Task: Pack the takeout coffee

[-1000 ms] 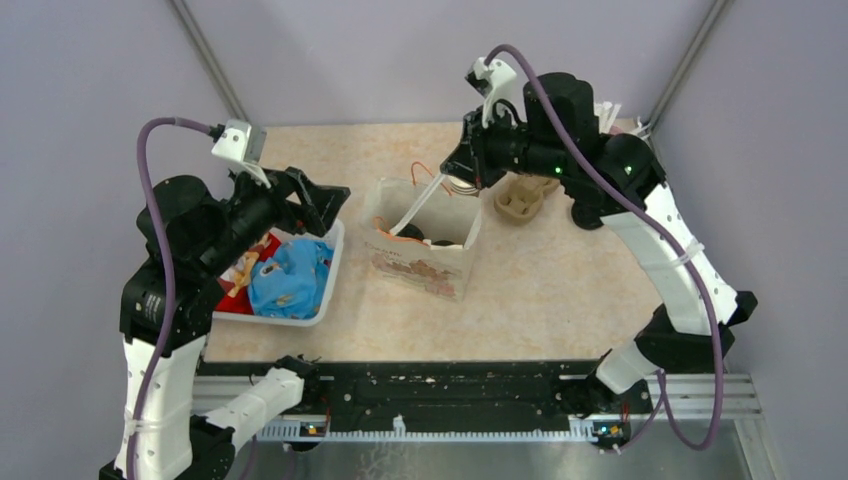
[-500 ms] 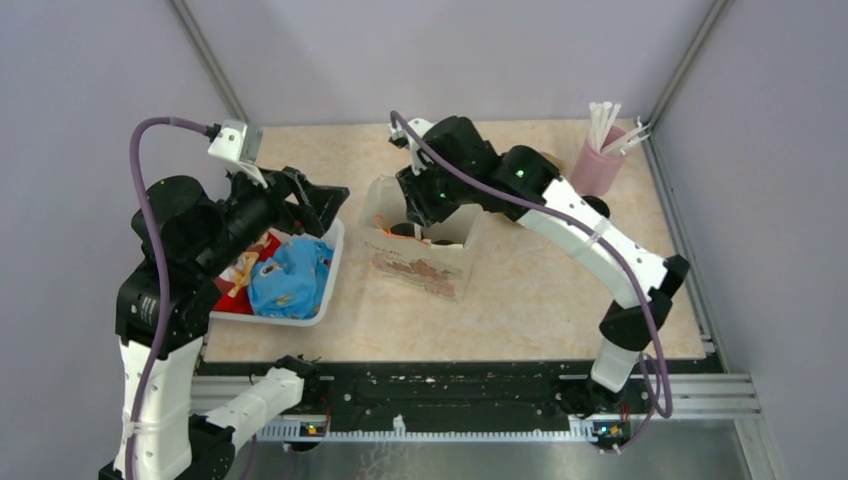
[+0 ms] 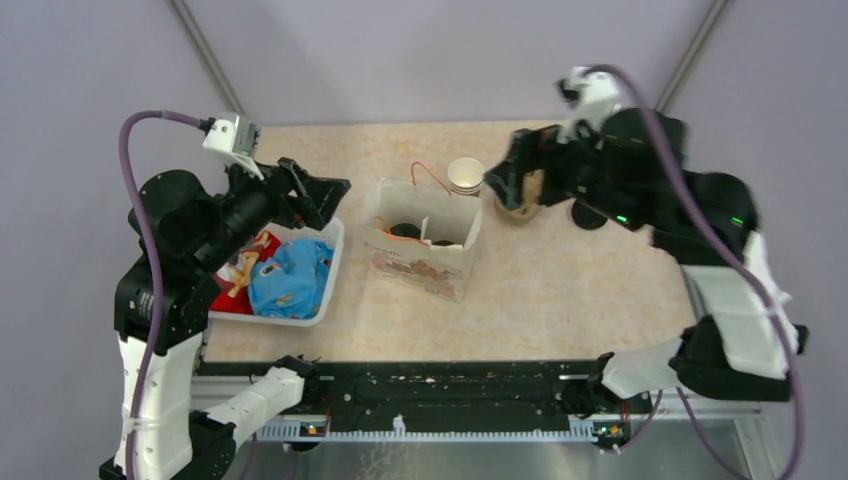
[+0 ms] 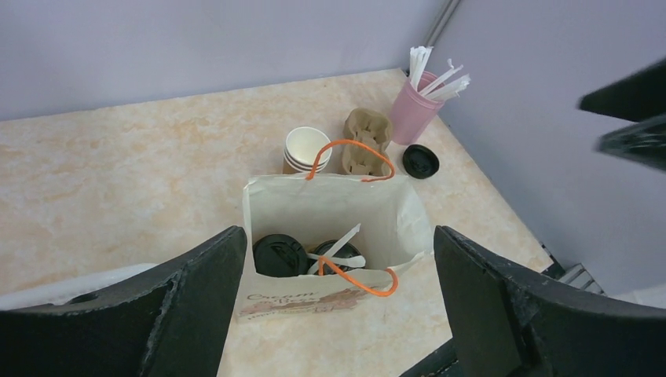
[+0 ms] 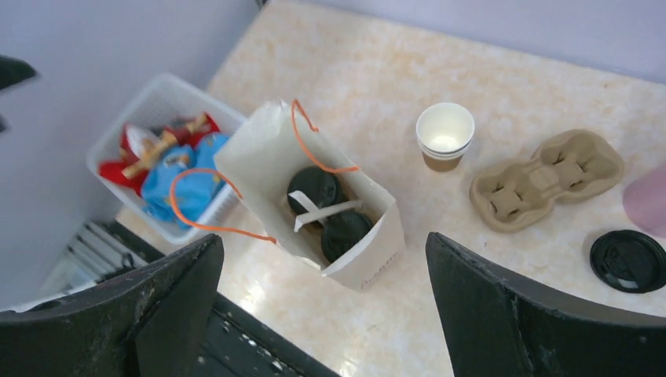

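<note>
The takeout coffee is two cups with black lids [image 4: 279, 255] [image 4: 339, 253] standing side by side inside the white paper bag [image 3: 425, 262] with orange handles at mid-table. In the right wrist view the lids [image 5: 314, 187] [image 5: 345, 232] show with a white wrapped stick [image 5: 326, 212] lying across them. My right gripper [image 3: 500, 183] hangs open and empty up and to the right of the bag, over the pulp carrier. My left gripper [image 3: 322, 200] is open and empty above the white basket, left of the bag. Both wrist views show wide jaws, left gripper [image 4: 339, 314] and right gripper [image 5: 326, 314].
A stack of empty paper cups [image 3: 465, 176] stands just behind the bag. The brown pulp carrier [image 5: 546, 179], a loose black lid [image 5: 628, 261] and the pink cup of sticks [image 4: 415, 118] sit to the back right. The white basket [image 5: 169, 98] of snack packets is at the left.
My right gripper reached into the bag with the white stick, opened and let it go, then drew back up to the right. The left arm barely moved.
</note>
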### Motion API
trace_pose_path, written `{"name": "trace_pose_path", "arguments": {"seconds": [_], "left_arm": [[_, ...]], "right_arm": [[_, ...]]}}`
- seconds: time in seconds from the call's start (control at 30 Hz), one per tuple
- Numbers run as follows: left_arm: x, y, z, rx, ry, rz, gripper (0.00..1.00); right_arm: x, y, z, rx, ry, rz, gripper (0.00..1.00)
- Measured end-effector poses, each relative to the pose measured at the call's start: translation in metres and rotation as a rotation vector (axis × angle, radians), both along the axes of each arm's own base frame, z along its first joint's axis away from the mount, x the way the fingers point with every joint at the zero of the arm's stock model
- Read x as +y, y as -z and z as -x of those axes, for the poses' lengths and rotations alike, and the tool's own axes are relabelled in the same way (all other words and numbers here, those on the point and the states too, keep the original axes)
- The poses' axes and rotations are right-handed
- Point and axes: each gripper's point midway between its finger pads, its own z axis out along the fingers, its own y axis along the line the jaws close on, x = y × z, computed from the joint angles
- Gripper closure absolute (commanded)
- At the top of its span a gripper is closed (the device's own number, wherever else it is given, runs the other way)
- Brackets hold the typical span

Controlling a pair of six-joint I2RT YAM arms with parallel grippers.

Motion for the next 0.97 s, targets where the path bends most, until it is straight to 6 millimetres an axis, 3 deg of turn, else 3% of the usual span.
{"name": "trace_pose_path", "arguments": {"seconds": [0.17,0.3,0.47,0.73,0.97], "left_arm": [[0.000,-0.009,-0.003,0.011,-0.020,0.053,0.01],[0.002,-0.022,-0.003,-0.002,-0.045,0.102,0.01],[0.006,-0.038,-0.002,-0.026,-0.072,0.148,0.01],[0.008,-0.042,0.000,-0.036,-0.081,0.162,0.01],[0.009,-0.043,0.003,-0.038,-0.079,0.171,0.01]], "right_arm": [[-0.083,-0.053,0.043,-0.116,0.089,-0.200,0.01],[-0.125,-0.080,0.061,-0.185,0.143,-0.301,0.01],[-0.134,-0.093,0.065,-0.203,0.158,-0.332,0.01],[-0.136,-0.063,0.069,-0.138,0.161,-0.274,0.01],[-0.147,-0.065,0.076,-0.143,0.164,-0.288,0.01]]}}
